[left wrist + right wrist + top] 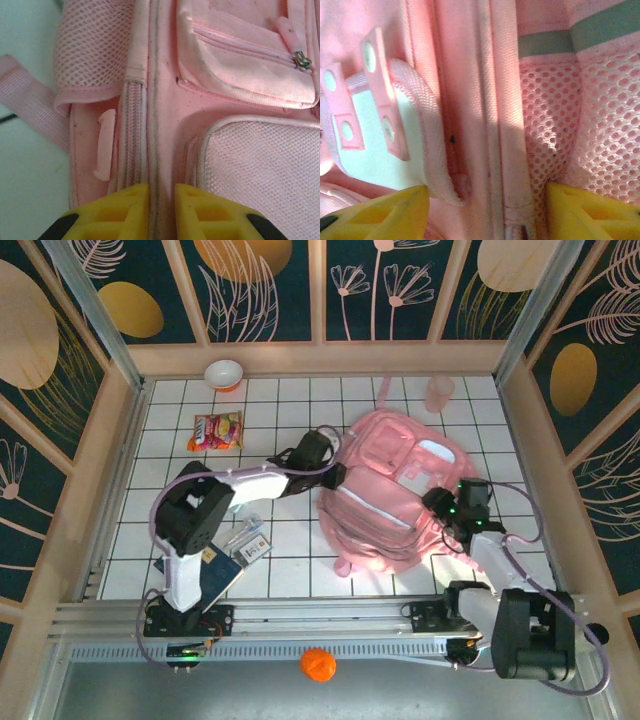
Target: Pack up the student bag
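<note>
Found student bag (pixel 390 490) flat on the white gridded bench (pixel 290 570), pockets facing up, at about 3 o'clock from bench centre, top loop toward 6. Noted left arm (pixel 250 480) reaching across to the bag's 9 o'clock edge and right arm (pixel 490 560) coming in at its 4 o'clock corner.

In left wrist view, caught left fingers (pixel 142 200) at 6 o'clock, nearly closed, with a raised piped seam of the bag ungripped between the yellow tips. Around that seam: mesh side pocket (pixel 95 45) at 11 o'clock, zipped pocket with metal zip pull (pixel 301 61) at 2, mesh panel (pixel 260 175) at 4, small pale pink plastic tab (pixel 104 145) at 8.

In right wrist view, caught right fingers (pixel 570 207) wide apart at 5 and 7 o'clock, with bag fabric and a seam ridge in the gap and no grip on anything; contact with the cloth unclear. Pink mesh at 3 o'clock there, grey-green band (pixel 580 32) at 1.

Elsewhere on bench: white bowl (pixel 223 373) at 11 o'clock, snack packet (pixel 216 431) at 10, translucent pink cup (pixel 439 393) at 1 just beside the bag's far end, cards and a dark booklet (pixel 225 565) at 8 by the left arm's base. Spotted orange ball (pixel 318 664) off the bench at 6 o'clock.
</note>
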Tool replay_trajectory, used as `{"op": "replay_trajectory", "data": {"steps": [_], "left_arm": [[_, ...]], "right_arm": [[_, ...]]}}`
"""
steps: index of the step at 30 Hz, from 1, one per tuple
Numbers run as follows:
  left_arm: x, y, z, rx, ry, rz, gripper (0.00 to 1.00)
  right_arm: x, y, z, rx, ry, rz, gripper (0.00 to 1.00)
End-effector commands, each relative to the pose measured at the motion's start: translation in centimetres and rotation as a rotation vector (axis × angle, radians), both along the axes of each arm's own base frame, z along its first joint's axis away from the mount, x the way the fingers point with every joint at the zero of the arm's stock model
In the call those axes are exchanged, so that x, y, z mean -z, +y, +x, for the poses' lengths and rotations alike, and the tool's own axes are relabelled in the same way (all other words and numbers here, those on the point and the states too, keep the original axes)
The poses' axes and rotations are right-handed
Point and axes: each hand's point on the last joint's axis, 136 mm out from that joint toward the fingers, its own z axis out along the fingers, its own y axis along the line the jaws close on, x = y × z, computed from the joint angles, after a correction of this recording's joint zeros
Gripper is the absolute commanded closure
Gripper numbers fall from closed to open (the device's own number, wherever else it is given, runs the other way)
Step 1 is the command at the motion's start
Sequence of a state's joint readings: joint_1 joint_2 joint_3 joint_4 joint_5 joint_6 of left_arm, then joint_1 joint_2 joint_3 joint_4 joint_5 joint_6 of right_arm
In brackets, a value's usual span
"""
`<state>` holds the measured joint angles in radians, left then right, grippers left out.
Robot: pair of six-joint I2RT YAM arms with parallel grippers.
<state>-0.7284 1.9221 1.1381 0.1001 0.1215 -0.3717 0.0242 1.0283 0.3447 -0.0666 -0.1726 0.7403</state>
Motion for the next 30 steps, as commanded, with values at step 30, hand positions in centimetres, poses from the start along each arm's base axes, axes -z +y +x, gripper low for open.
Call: {"op": "replay_trajectory", "data": {"steps": [30], "left_arm": [[-15.1,9.3,-0.5,0.000,-0.435,0.143,0.53]], "right_arm": [[-11.8,7.2,8.6,-0.173,-0.284,-0.076,0.27]]}}
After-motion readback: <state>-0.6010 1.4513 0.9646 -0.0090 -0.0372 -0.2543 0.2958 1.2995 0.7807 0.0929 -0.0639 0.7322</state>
